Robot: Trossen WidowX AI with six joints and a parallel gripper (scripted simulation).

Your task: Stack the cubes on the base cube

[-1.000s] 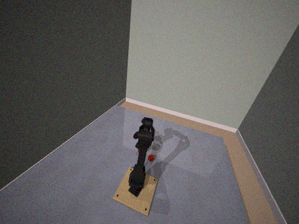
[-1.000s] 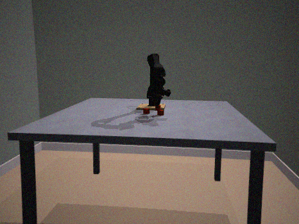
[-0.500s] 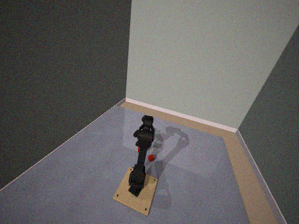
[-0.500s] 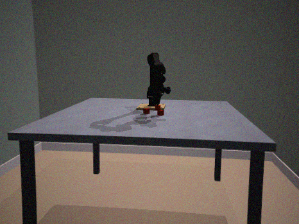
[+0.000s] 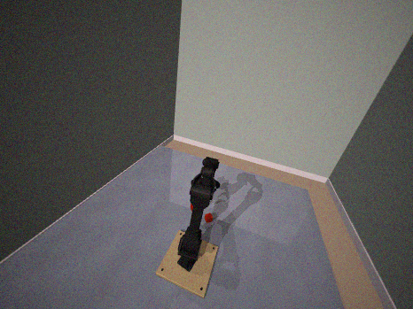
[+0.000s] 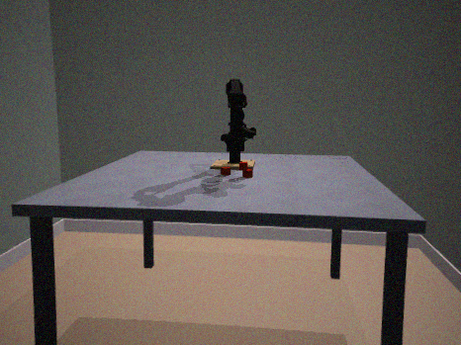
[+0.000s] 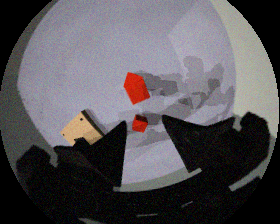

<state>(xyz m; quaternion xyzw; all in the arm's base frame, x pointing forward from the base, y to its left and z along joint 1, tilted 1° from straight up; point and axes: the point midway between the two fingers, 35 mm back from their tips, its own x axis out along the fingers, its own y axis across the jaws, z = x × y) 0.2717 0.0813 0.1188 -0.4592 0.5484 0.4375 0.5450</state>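
My gripper is open and empty in the wrist view, its dark fingers well apart. A small red cube shows beyond the gap between the fingertips, away from them. A larger red shape lies further up in that view; separate cubes cannot be told apart in it. In the exterior view, one red cube stands at the left and another red cube at the right. A third red cube shows just above and left of the right one; whether it rests squarely on it cannot be told. The top view shows one red cube right of the arm and a red sliver left of it.
The arm's wooden mounting plate lies close to the cubes. The black arm rises above the blue-grey table and partly hides the cubes in the top view. Arm shadows fall beside the cubes.
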